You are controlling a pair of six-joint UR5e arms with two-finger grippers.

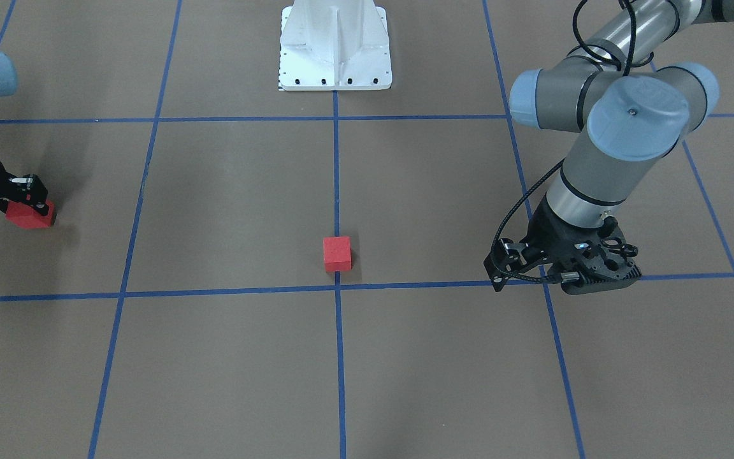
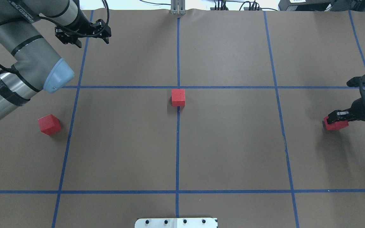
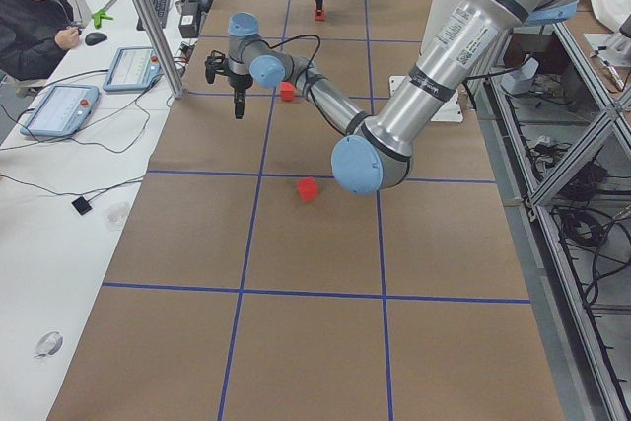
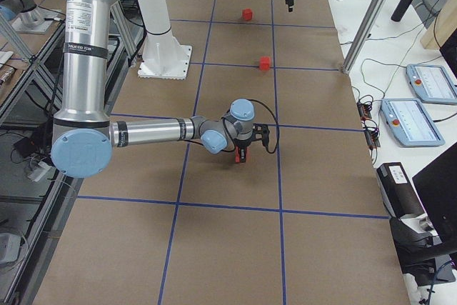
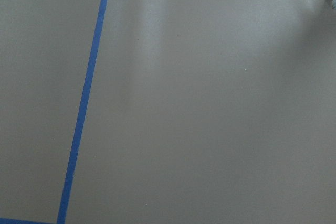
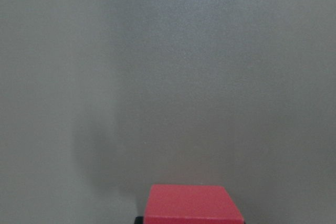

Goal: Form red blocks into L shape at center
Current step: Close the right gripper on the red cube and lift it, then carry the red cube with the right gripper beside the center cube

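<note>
Red is the colour you are tracking: three small, plain matte red cubes on the brown gridded paper (image 2: pixel 233 142) with its blue tape lines (image 2: pixel 277 126).

The middle red cube (image 2: pixel 178 97) lies on the paper, square to the grid. It sits astride the central tape line, just on the robot's side of the center crossing (image 2: pixel 178 86) and almost touching it.

The left red cube (image 2: pixel 49 124) lies alone on the robot's left side. It is turned at an angle to the grid, just outside the nearest lengthwise tape line, and well apart from both claws.

The right red cube (image 2: pixel 336 125) is far out on the robot's right, well apart from the center. You will find the right gripper (image 2: pixel 334 119) on it, with the black fingers closed against its sides. The right wrist camera shows its top face at the bottom middle of the view. You cannot tell from these views whether it rests on the paper or hangs just off it.

The left gripper (image 3: pixel 237 110) points straight down above the paper near a tape line, on the half of the table away from the white robot base (image 1: pixel 335 57). Its fingers stand wide open. Its wrist camera shows brown paper, blue tape and a white strip beyond the paper's edge.
</note>
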